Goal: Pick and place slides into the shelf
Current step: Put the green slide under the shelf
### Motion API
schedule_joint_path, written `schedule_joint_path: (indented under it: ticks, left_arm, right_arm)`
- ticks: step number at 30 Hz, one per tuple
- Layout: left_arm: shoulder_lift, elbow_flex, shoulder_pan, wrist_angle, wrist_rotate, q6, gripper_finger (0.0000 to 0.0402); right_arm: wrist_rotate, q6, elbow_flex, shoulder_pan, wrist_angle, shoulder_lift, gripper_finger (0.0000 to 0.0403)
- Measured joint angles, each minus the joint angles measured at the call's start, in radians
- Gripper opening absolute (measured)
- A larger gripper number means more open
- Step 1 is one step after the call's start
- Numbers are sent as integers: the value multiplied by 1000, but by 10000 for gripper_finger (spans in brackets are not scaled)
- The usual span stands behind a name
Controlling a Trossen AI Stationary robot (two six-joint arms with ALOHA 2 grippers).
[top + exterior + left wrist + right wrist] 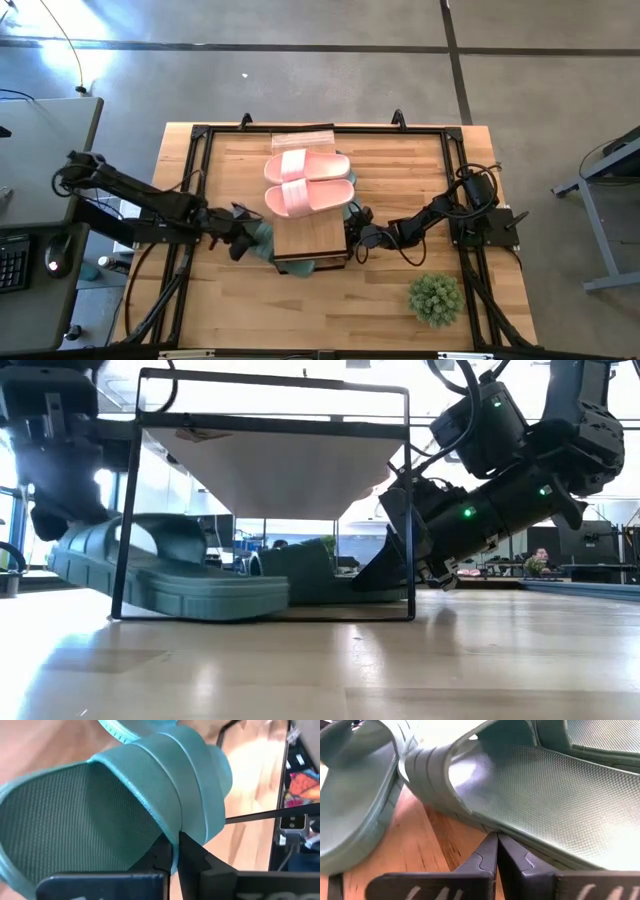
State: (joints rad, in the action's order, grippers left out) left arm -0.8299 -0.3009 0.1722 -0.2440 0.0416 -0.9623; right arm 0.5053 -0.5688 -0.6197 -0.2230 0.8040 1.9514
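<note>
A sage-green slide [150,795] sat at the left end of the shelf [310,238], partly under its wood top, its ribbed strap edge pinched by the clenched left hand [172,852]. More green slides [530,785] lay beneath the shelf on the bench [400,180], and two pale pink slides [308,180] rested side by side on the top plank. The right hand [496,851] was at the shelf's right end, fingers pressed together, holding nothing, just short of a green sole. A small potted plant [435,297] stood nearer the bench's front right.

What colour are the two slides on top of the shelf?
Pale pink slides on the shelf; clearest in the high view.
</note>
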Motion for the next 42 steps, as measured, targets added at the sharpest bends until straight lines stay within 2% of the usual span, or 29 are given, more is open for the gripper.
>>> schedule_joint_path:
  ticks: [8,17,25,34,42]
  left_arm:
    - [158,-61,-1,-260,58,-54,1]
    - [172,-149,-1,-429,100,-75,0]
    - [171,-162,4,-457,114,-153,0]
    - [145,-162,151,-463,139,-361,0]
    - [132,-163,312,-462,271,-576,0]
  right_arm:
    - [19,0,0,1,-6,0,0]
    - [18,0,0,0,-6,0,0]
    - [16,0,0,0,-6,0,0]
    - [13,-35,0,1,-7,1,0]
    - [17,-43,0,1,-7,1,0]
